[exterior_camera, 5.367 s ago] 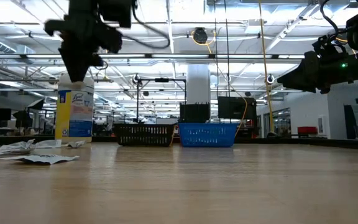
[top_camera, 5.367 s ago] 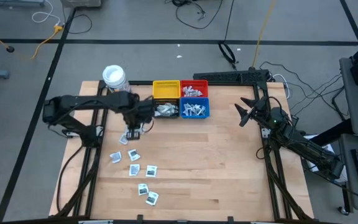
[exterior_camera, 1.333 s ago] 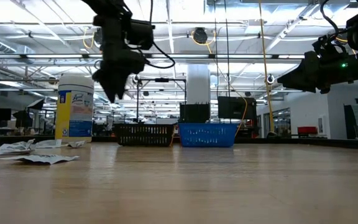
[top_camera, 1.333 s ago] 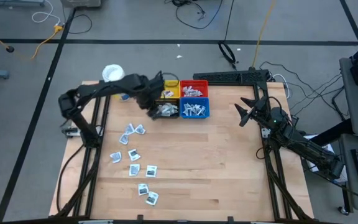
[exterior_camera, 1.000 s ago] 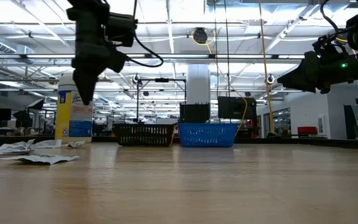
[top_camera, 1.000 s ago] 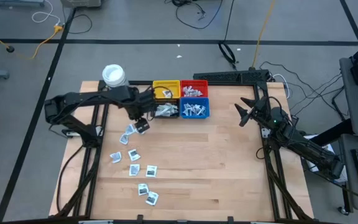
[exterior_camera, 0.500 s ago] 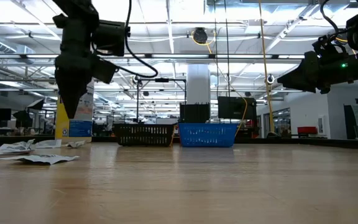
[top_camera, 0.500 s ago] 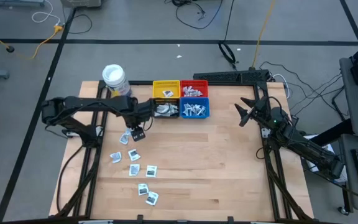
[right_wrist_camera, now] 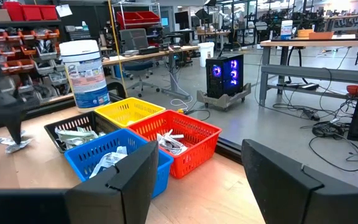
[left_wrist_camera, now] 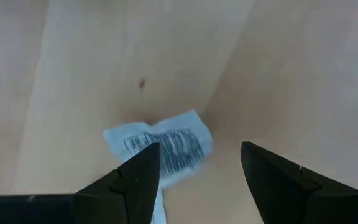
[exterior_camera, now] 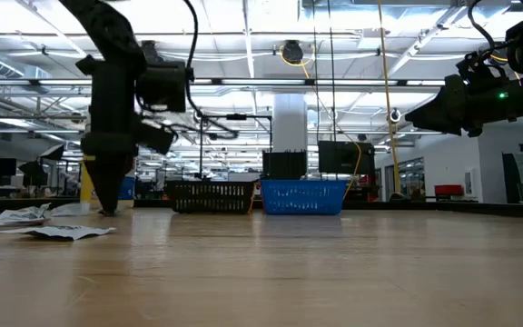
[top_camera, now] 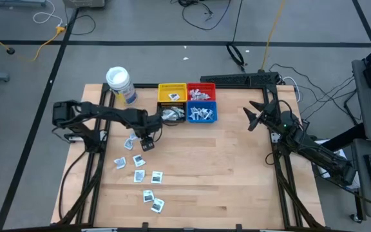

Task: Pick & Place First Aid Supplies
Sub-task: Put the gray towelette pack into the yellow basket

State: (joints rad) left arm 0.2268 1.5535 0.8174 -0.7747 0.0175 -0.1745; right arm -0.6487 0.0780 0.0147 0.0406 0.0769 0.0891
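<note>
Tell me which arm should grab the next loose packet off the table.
Left. The left gripper hangs open right over a flat white barcoded packet on the wooden table; the right gripper waits far across the table from the loose packets.

Dark arms, wedge-shaped black fingers (left_wrist_camera: 135, 180)

White packet (left_wrist_camera: 160, 147), dark barcode stripes

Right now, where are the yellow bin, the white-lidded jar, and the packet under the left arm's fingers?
yellow bin (top_camera: 172, 93), high view, its mesh floor.
white-lidded jar (top_camera: 118, 78), high view, its lid.
packet (left_wrist_camera: 166, 146), left wrist view, its printed face.
</note>
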